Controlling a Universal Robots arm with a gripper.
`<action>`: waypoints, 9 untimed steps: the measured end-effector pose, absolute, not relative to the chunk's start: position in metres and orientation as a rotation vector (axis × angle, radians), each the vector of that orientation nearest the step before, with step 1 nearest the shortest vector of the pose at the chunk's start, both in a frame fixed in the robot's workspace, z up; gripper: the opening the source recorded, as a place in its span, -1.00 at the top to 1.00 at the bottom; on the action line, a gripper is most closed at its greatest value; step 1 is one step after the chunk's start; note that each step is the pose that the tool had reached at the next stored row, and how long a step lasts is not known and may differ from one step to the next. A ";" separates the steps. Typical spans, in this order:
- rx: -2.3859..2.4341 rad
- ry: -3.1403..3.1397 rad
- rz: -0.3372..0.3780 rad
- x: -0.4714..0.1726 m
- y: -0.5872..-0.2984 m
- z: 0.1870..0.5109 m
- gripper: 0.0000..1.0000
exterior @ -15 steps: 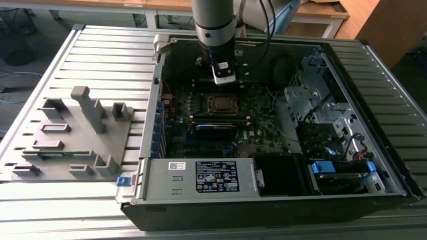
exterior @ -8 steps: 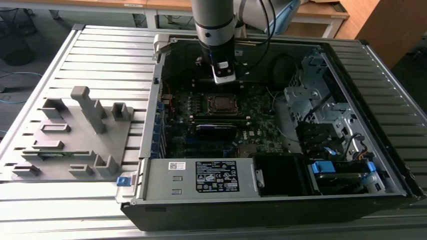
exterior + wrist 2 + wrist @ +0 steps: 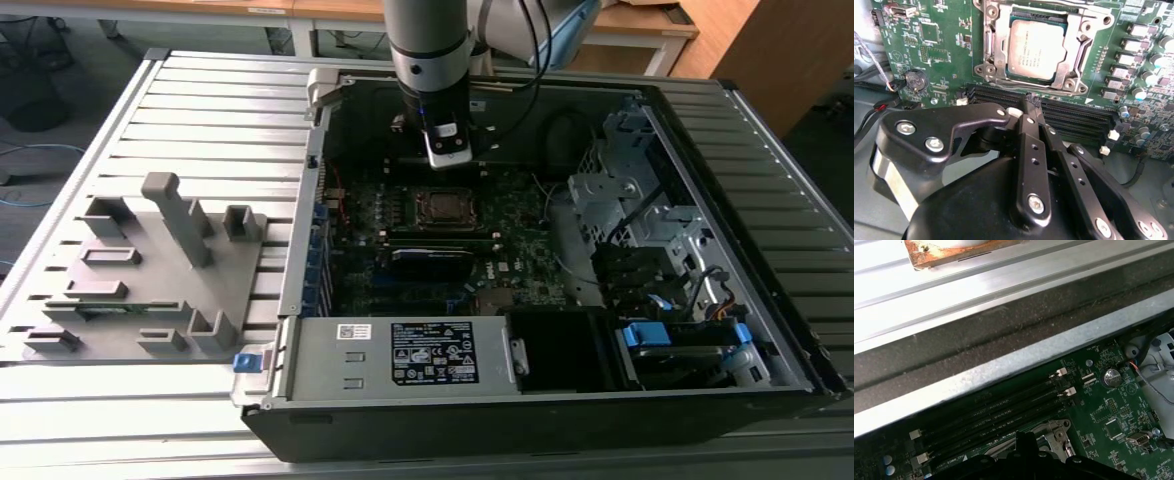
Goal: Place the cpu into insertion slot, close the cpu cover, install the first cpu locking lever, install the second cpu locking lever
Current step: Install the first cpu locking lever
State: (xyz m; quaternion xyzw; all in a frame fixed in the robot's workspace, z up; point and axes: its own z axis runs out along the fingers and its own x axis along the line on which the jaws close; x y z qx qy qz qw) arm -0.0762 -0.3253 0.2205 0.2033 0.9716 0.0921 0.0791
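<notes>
I see the chip (image 3: 1038, 49) seated in its socket (image 3: 991, 47) (cover frame (image 3: 1081, 52) around it); my claw (image 3: 1032, 103) hovers nearby, pinched narrow, holding nothing.

Dull metal cpu (image 3: 1039, 52), glossy motherboard (image 3: 939, 45).

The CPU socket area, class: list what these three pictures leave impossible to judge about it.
- Far edge of the cpu cover: cut off by the frame edge in the second wrist view.
- Locking levers: how firmly they are latched cannot be told in any view.
- The insertion slot in the exterior view: too small to show the chip's seating.
- The gripper: fingertips meet; nothing seen between them.
</notes>
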 end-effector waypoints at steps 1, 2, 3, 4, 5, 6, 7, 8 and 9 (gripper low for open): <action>0.608 2.908 0.275 -0.076 -0.325 0.221 0.79; 0.608 2.908 0.275 -0.076 -0.325 0.221 0.79; 0.608 2.908 0.276 -0.076 -0.325 0.221 0.79; 0.608 2.908 0.275 -0.076 -0.325 0.222 0.79; 0.608 2.908 0.275 -0.076 -0.325 0.222 0.79; 0.608 2.908 0.276 -0.076 -0.325 0.222 0.79; 0.608 2.907 0.276 -0.076 -0.325 0.222 0.79; 0.608 2.907 0.276 -0.076 -0.325 0.222 0.79; 0.608 2.907 0.276 -0.076 -0.325 0.222 0.79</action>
